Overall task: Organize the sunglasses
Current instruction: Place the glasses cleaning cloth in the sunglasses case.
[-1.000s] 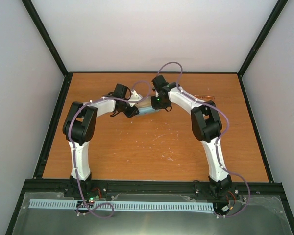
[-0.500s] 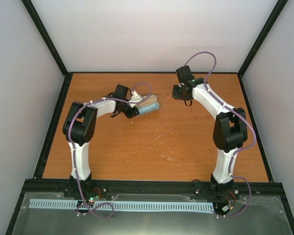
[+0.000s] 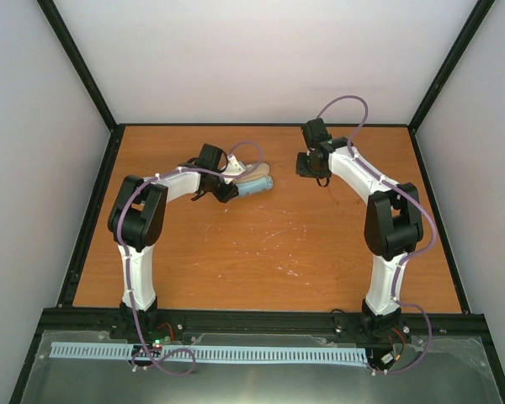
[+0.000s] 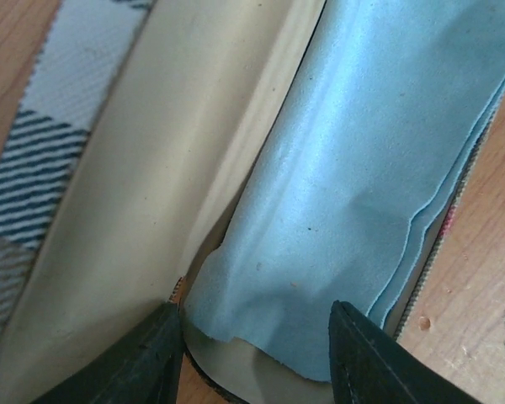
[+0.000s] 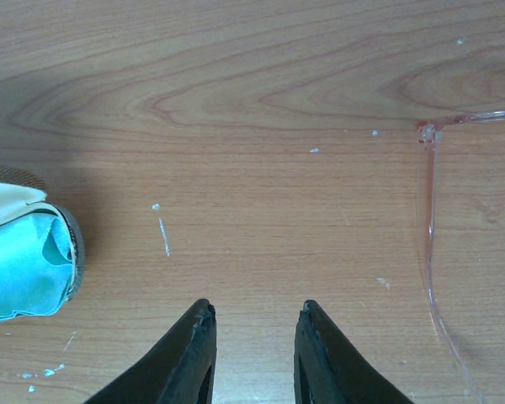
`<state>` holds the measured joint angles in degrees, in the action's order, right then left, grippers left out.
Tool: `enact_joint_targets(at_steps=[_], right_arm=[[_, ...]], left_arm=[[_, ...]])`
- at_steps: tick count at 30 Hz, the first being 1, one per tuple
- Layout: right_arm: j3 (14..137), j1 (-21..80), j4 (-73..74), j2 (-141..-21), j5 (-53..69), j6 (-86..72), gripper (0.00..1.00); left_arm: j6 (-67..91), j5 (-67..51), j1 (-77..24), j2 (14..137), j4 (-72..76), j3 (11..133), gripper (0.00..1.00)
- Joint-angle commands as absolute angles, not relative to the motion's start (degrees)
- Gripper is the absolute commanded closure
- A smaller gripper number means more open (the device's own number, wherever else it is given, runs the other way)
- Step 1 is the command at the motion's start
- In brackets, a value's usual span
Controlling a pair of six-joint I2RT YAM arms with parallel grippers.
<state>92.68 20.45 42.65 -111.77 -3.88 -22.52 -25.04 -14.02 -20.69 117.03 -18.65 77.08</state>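
Observation:
The sunglasses show only in the right wrist view, as a thin translucent pink frame lying on the wood to the right of my right gripper. That gripper hovers over bare table, open a little with nothing between its fingers. The oval case lies open, cream inside, with the folded light blue cloth in its lower half. My left gripper stands open at the case's near end, one finger on each side. From above, the case lies just right of the left gripper.
The wooden table is ringed by a black frame and white walls. In the right wrist view the case's end with the blue cloth lies at the left edge, well apart from the sunglasses.
My right arm has swung away from the case to the back right and now hangs over bare wood. The left arm has stayed at the case.

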Motion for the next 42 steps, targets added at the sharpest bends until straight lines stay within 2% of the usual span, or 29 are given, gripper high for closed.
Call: enact_joint_targets(at_steps=[1, 9, 29, 32, 42], right_arm=[[92.3, 20.5, 42.0, -112.0, -5.4, -22.6, 0.74], [91.9, 20.5, 41.3, -111.9, -5.1, -22.4, 0.74], [90.4, 20.5, 40.5, -111.7, -3.6, -22.5, 0.75], [90.6, 20.5, 40.5, -111.8, -3.5, -22.7, 0.75], [92.4, 20.5, 41.3, -112.6, -3.8, -22.5, 0.75]], left_arm=[[-26.0, -11.1, -21.2, 115.8, -20.9, 78.8, 0.50], [-26.9, -9.6, -21.3, 115.5, -22.3, 81.3, 0.49], [-27.1, -8.1, -21.3, 112.3, -21.8, 81.0, 0.40], [-27.2, -8.2, -21.3, 112.2, -21.9, 81.5, 0.36], [-28.0, -7.1, -21.3, 112.5, -21.1, 83.0, 0.35]])
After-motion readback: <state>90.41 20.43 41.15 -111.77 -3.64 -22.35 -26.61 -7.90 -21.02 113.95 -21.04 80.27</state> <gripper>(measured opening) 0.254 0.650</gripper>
